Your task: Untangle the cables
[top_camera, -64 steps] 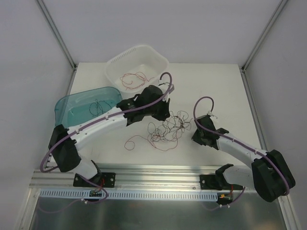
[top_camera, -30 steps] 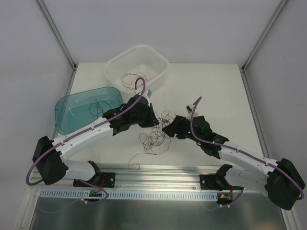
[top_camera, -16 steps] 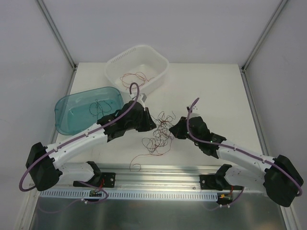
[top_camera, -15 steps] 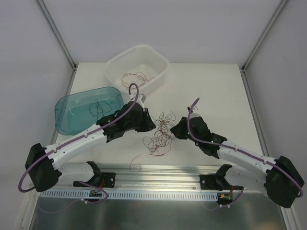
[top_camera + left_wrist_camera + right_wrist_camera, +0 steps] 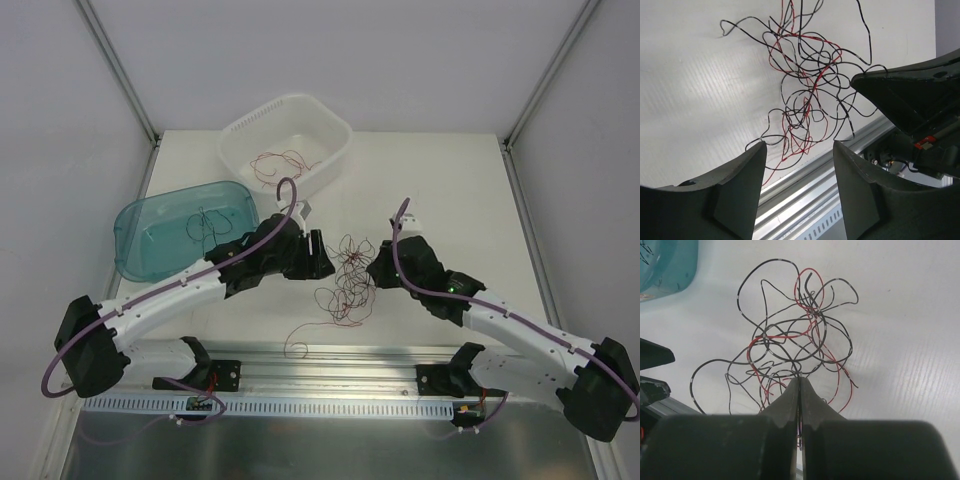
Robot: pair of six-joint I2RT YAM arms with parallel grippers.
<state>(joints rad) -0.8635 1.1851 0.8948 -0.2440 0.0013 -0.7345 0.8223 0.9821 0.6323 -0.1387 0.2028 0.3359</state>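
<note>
The cables (image 5: pixel 348 276) are a loose clump of thin red and black wires in the middle of the white table, between the two arms. A red strand (image 5: pixel 300 340) trails from it toward the front rail. My right gripper (image 5: pixel 373 268) is at the clump's right side, shut on a few strands (image 5: pixel 800 381) that run in between its closed fingers. The rest of the tangle (image 5: pixel 790 340) fans out past the tips. My left gripper (image 5: pixel 322 256) is at the clump's left edge and stands open (image 5: pixel 799 146) with nothing between its fingers. The wires (image 5: pixel 807 85) lie just beyond it.
A white basket (image 5: pixel 335 118) at the back holds red wires (image 5: pixel 278 164). A teal bin (image 5: pixel 150 250) at the left holds black wires (image 5: pixel 208 220). An aluminium rail (image 5: pixel 330 362) runs along the near table edge. The right gripper's body (image 5: pixel 915 100) shows in the left wrist view.
My right gripper has closed on strands of the clump. My left gripper has opened and let go. The clump has shifted a little to the right.
</note>
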